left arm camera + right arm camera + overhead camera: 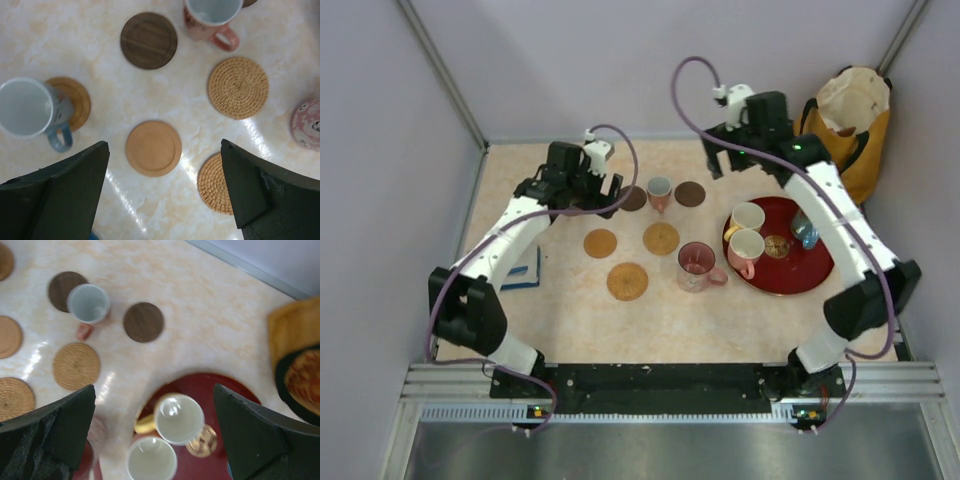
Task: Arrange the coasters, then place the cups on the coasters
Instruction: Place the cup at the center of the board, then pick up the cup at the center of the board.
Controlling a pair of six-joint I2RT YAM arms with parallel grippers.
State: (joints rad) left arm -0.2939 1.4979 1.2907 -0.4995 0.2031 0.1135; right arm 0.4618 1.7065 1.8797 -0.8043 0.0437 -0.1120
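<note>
My left gripper point(164, 145) hangs open above a smooth tan coaster point(153, 148), with woven coasters point(238, 87) point(215, 182) to its right. A blue-grey cup point(27, 107) stands on another tan coaster point(75, 100). A pinkish cup point(660, 192) stands between two dark coasters point(633, 198) point(690, 194). A pink cup point(697, 265) sits on the bare table. My right gripper point(154, 389) is open and empty, high over the table, behind and left of the red tray point(200, 385), which holds a yellow cup point(178, 418), a pink cup point(151, 458) and a blue cup point(804, 230).
A yellow-orange bag point(850, 120) stands at the back right, just behind the tray. A blue flat object point(523, 270) lies under the left arm near the left wall. Grey walls close the table in on three sides.
</note>
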